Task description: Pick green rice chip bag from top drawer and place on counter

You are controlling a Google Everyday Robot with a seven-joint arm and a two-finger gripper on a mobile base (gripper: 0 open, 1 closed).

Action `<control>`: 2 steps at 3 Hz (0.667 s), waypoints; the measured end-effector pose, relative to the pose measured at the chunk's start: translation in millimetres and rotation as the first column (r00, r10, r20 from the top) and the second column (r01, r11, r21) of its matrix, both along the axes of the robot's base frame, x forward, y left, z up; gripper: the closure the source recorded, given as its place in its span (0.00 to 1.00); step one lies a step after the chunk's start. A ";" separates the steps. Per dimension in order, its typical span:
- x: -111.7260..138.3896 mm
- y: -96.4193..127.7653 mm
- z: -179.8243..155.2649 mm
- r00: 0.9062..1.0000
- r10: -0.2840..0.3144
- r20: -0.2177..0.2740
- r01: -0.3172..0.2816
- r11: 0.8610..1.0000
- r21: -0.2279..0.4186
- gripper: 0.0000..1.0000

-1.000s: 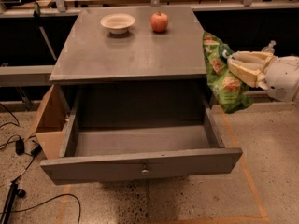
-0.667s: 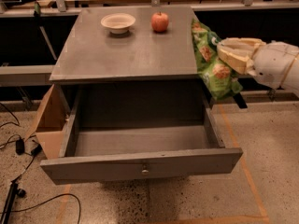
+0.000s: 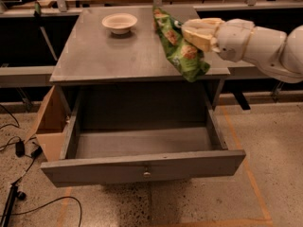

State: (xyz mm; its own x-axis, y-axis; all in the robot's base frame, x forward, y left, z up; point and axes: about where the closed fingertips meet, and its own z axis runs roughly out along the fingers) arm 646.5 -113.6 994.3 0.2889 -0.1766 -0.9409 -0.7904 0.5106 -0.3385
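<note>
My gripper (image 3: 195,33) reaches in from the right and is shut on the green rice chip bag (image 3: 179,46). The bag hangs tilted above the right part of the counter (image 3: 109,51), its lower end past the counter's front edge. The top drawer (image 3: 142,167) stands pulled open below, and its inside shows nothing in it. Its small round knob (image 3: 147,174) sits in the middle of the front panel.
A white bowl (image 3: 119,22) stands at the back of the counter. The apple seen before is hidden behind the bag. A cardboard box (image 3: 47,126) leans against the cabinet's left side. Cables (image 3: 19,150) lie on the floor at the left.
My gripper has carried the bag leftward and up, from beside the cabinet's right side to over the right part of the counter. The bag now covers the apple.
</note>
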 end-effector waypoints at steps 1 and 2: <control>28.9 39.9 -10.9 0.997 0.075 -0.009 -0.075 0.997 -0.004 1.00; 59.1 61.7 -19.6 0.996 0.091 0.002 -0.091 0.996 -0.022 1.00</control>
